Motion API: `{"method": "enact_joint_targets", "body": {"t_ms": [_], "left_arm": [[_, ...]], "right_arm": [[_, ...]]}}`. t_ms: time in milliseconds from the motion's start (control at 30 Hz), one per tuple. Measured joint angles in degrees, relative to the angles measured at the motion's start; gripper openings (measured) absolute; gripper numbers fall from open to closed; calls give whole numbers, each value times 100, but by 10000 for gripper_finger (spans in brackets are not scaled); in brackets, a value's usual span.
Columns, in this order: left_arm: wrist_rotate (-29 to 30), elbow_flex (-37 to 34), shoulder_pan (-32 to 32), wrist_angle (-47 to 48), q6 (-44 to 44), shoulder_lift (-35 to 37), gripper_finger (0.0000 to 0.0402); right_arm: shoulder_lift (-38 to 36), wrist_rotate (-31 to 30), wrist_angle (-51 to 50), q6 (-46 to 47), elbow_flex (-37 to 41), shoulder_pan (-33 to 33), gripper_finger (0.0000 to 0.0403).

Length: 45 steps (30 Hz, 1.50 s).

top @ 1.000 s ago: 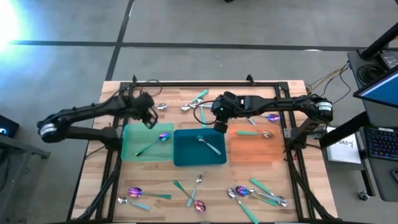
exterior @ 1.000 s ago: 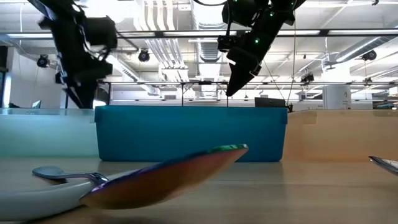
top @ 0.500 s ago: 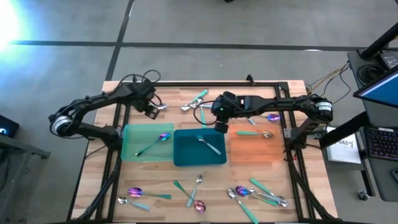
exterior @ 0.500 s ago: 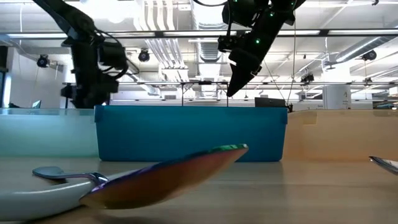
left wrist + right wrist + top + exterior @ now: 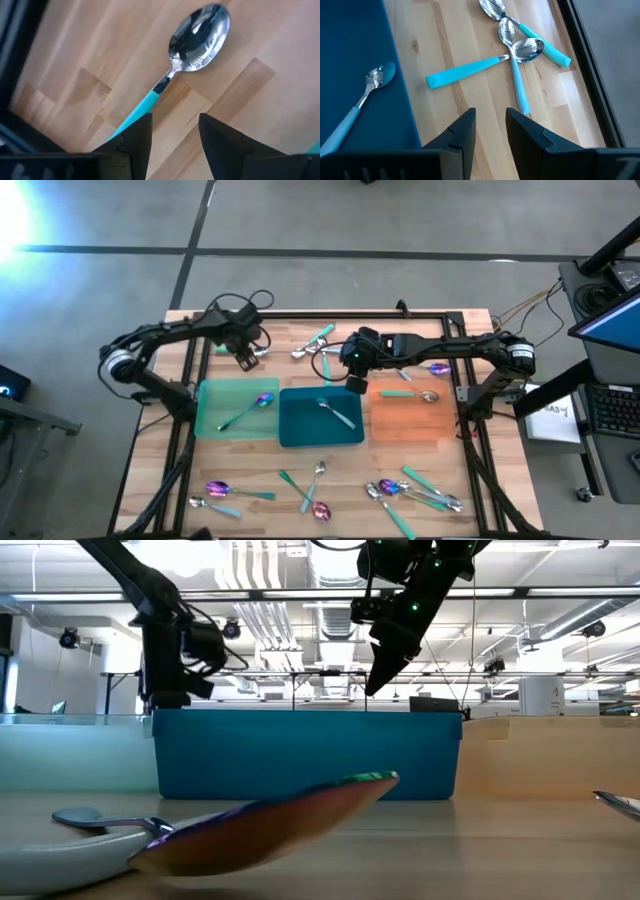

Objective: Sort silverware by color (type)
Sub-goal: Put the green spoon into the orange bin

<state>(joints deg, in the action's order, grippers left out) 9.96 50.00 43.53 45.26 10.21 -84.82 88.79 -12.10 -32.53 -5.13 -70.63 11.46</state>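
Note:
A spoon with a silver bowl and teal handle (image 5: 165,85) lies flat on the wood at the table's far left; it also shows in the high view (image 5: 259,352). My left gripper (image 5: 175,137) hovers over it, open and empty, its fingers both to one side of the handle's line without touching; it also shows in the high view (image 5: 246,358). My right gripper (image 5: 352,380) hangs open and empty above the far edge of the teal tray (image 5: 300,435). Below it lie three teal-handled spoons (image 5: 517,52), crossed on the wood.
A green tray (image 5: 215,425) holds a purple-bowled spoon, the teal tray holds one spoon (image 5: 367,97), and an orange tray (image 5: 400,425) holds one. Several more spoons lie scattered along the near edge (image 5: 320,490), and a purple one lies at the far right (image 5: 438,368).
My left gripper has gone from over the green tray's far edge toward the table's far edge and a little right, to above the teal-handled spoon, turning as the arm swung. My right gripper has kept still.

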Motion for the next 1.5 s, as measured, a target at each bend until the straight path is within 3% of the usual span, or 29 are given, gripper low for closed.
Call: {"method": "enact_joint_targets", "body": {"t_ms": [300,800,1133,1367,1500], "left_arm": [[9,-2,130,-525,374,-441,146],[71,159,533,-610,834,-1050,136],[18,502,543,-302,1070,-1484,96],[-351,595,552,-145,1048,-1726,17],[-407,559,551,-170,973,-1716,19]], "right_arm": [[0,0,2,54,23,0,98],[94,2,17,59,42,7,98],[92,2,-16,61,48,7,98],[94,2,-20,61,51,7,98],[94,2,-26,59,57,7,98]]}}
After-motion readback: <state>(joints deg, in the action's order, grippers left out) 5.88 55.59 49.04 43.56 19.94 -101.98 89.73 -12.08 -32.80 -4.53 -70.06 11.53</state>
